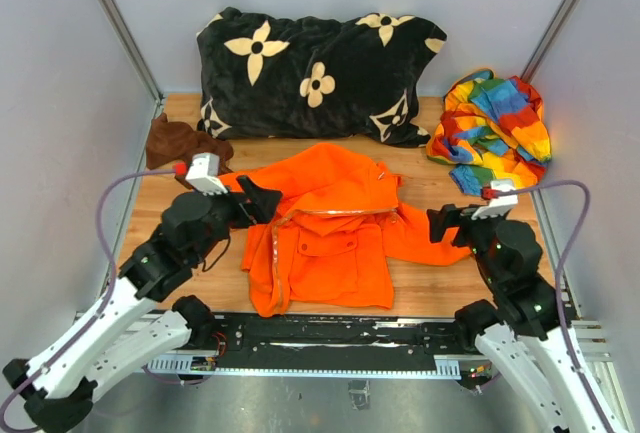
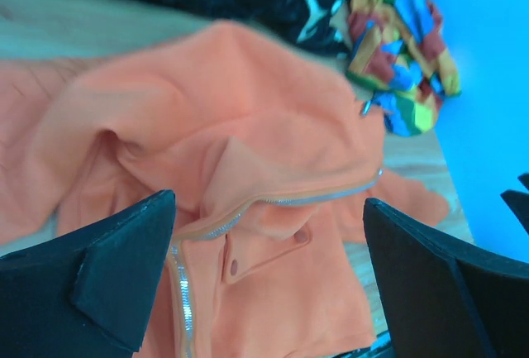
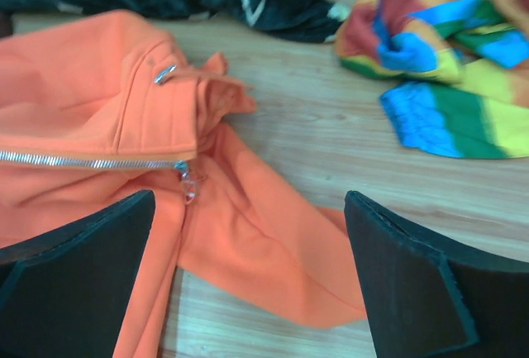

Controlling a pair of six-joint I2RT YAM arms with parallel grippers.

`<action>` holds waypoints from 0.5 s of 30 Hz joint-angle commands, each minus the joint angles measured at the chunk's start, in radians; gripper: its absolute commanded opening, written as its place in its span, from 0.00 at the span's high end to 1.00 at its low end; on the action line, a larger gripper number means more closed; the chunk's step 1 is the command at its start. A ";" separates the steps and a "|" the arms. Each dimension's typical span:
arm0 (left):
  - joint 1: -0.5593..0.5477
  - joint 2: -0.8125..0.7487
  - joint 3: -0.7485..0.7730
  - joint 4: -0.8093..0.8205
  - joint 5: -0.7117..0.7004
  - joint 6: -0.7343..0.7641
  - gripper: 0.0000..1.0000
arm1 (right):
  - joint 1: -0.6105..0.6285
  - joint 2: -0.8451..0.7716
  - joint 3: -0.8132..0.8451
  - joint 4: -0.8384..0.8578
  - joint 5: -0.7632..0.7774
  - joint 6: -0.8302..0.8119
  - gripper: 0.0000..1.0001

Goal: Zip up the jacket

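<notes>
Now flanking the jacket [image 1: 325, 238], lying rumpled mid-table, with the left gripper [image 1: 262, 198] and right gripper [image 1: 440, 223] spread wide, holding nothing. Probably risking a slipped pinch on the tiny zipper pull [image 3: 188, 183], then dragging loose fleece and bunching the zipper strip [image 3: 83, 161]. Working on a wooden table [image 1: 430, 298] boxed by pale walls [image 1: 60, 103], beside 1 black pillow [image 1: 310, 73], 1 rainbow cloth [image 1: 495, 128] and 1 brown cloth [image 1: 175, 141].
</notes>
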 commanded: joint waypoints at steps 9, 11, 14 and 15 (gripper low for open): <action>0.007 -0.324 0.100 -0.225 -0.314 0.129 0.01 | -0.017 -0.199 0.198 -0.241 0.338 -0.064 0.02; 0.007 -0.387 0.058 -0.211 -0.349 0.125 0.01 | -0.017 -0.250 0.170 -0.223 0.366 -0.069 0.02; 0.006 -0.463 -0.021 -0.168 -0.369 0.118 0.01 | -0.017 -0.304 0.132 -0.195 0.358 -0.065 0.02; 0.006 -0.479 -0.042 -0.156 -0.370 0.114 0.01 | -0.017 -0.306 0.130 -0.194 0.358 -0.065 0.02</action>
